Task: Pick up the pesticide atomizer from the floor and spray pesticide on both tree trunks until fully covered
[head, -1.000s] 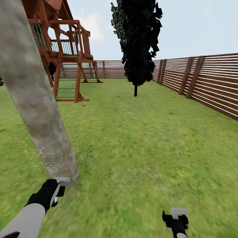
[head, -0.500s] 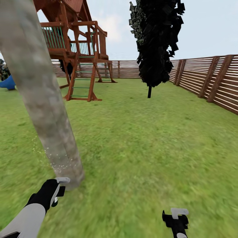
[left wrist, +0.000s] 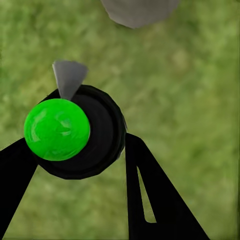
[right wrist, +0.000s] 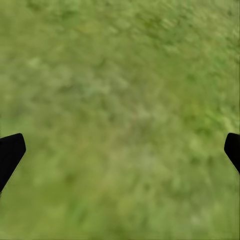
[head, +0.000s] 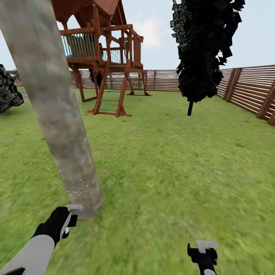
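Green lawn (head: 172, 172) inside slat fence (head: 248, 89), wooden play tower (head: 103, 57) behind tree trunk (head: 57, 114). White pesticide specks (head: 76, 187) low on trunk. Left gripper (head: 67, 219) just beside trunk base, clamped on the pesticide atomizer (left wrist: 75, 132), dark body, green top facing camera, no label readable. Right gripper (head: 204, 250) fingers spread wide, empty, over grass well right of trunk.

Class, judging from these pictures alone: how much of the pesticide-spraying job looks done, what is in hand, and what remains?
Done: the atomizer is off the floor, gripped in the left tool.
In hand: white pesticide specks dot the low part of the near tree trunk.
Left: the trunk higher up looks bare, and the other tree needs spraying. The right tool hangs open.
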You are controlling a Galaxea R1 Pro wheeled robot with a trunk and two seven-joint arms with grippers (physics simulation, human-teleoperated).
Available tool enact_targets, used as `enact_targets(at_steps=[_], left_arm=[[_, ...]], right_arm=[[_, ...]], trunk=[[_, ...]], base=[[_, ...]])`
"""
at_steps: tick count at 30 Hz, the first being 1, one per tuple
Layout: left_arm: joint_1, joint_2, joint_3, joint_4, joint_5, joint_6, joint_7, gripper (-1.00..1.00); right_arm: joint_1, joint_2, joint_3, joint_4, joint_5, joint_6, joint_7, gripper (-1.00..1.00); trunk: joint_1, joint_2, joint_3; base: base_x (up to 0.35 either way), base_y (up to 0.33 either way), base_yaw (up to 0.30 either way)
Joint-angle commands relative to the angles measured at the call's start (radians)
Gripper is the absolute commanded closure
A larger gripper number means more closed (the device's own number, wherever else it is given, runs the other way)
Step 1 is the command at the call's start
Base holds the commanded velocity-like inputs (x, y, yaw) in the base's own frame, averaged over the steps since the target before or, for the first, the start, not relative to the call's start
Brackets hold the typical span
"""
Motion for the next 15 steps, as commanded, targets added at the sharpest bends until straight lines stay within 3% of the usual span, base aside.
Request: enact_targets(at_steps=[1, 15], left_arm=[[-0.001, -0.001, 0.002, -0.001, 0.002, 0.004, 0.003, 1.00], [-0.002, -0.004, 0.004, -0.001, 0.002, 0.004, 0.003, 1.00]], right_arm=[[0.000, 0.000, 0.009, 0.000, -0.009, -0.003, -0.002, -1.00], [0.000, 0.000, 0.009, 0.000, -0.009, -0.003, -0.002, -1.00]], trunk=[[0.000, 0.000, -0.001], [0.000, 0.000, -0.001]], base=[[0.183, -0.234, 0.274], [0.131, -0.274, 0.272]])
